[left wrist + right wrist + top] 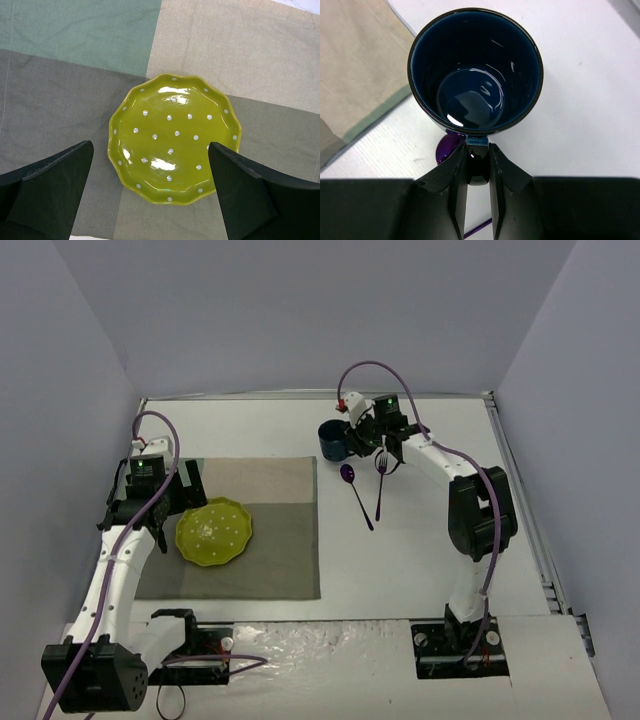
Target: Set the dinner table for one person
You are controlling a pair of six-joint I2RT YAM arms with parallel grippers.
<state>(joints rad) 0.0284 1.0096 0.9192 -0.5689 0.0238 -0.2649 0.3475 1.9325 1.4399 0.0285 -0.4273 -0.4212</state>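
One mug (475,70) beside the placemat (270,490): right gripper (478,165) pinches its handle (477,175) to keep it upright; left gripper (150,150) gapes above the plate (175,135).

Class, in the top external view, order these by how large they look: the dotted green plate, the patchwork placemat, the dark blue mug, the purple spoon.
1. placemat
2. plate
3. mug and spoon, unranked: the spoon is longer but thin; the mug is wider, partly hidden by the right end effector.
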